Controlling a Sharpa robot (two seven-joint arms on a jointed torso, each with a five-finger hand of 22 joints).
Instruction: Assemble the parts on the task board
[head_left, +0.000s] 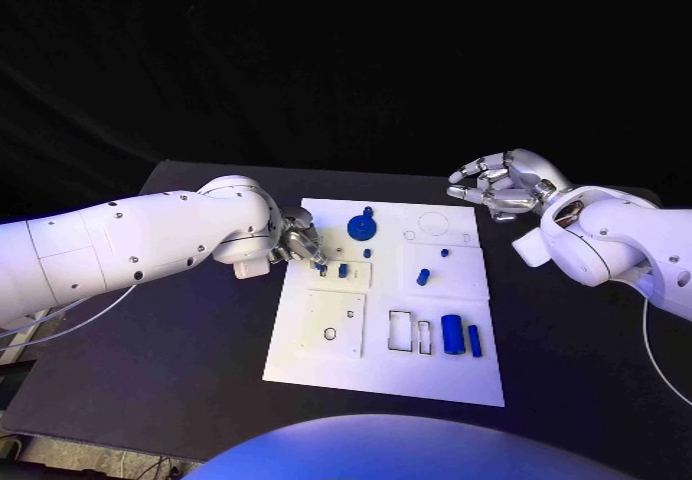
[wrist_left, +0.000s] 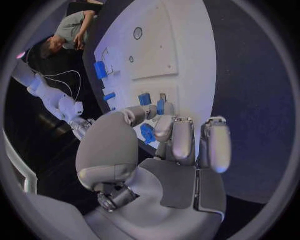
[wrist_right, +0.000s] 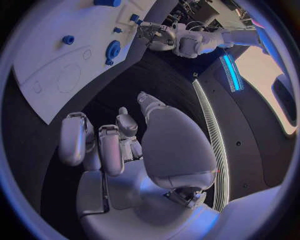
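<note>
Left hand (head_left: 299, 243) above the task board's (head_left: 382, 370) left edge, fingertips pinching a small blue part (wrist_left: 160, 106). Right hand (head_left: 500, 184) off the board's far right corner, fingers curled, nothing held.

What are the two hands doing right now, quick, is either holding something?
Left hand: fingertips above the task board at a small blue part; whether it grips it cannot be told.
Right hand: holds nothing, fingers loosely curled and apart, above the table's far side.

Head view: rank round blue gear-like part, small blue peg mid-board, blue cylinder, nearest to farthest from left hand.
From the left hand:
1. Round blue gear-like part, board's far side, just beyond the hand.
2. Small blue peg, mid-board.
3. Blue cylinder, near right part of the task board.
</note>
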